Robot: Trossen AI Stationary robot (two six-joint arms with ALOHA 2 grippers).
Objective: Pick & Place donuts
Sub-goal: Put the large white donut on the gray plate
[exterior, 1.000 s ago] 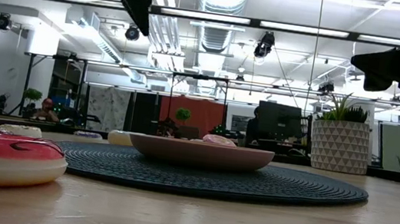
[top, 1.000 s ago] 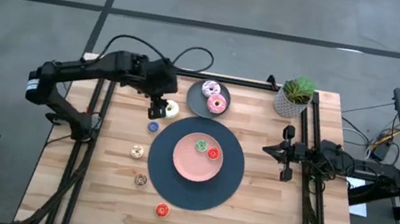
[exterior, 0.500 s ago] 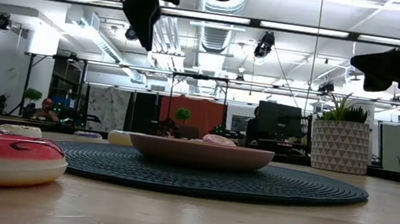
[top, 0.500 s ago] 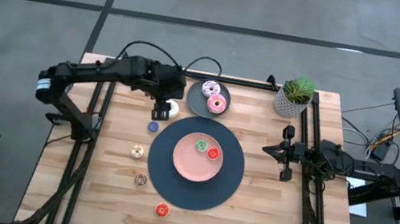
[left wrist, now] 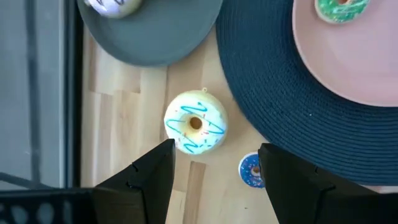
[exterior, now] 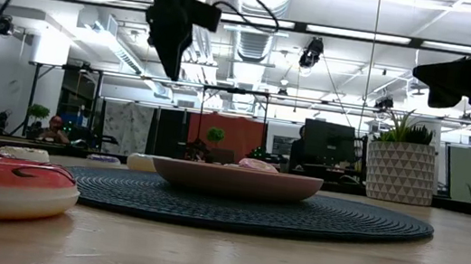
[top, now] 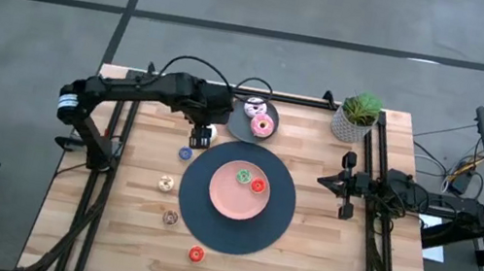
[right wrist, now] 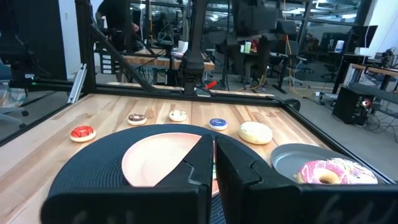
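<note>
A round pink plate [top: 224,195] sits on a dark woven mat [top: 279,222] at the tabletop's middle. A small dark grey plate [top: 236,124] lies near the far edge, and a potted plant [top: 356,116] stands at the far right corner.

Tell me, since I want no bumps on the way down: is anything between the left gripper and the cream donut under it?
Nothing visible is. The left gripper hangs open right above the cream donut, which lies alone on bare wood between the grey plate and the dark mat. The tiny blue donut lies beside it, apart.
</note>
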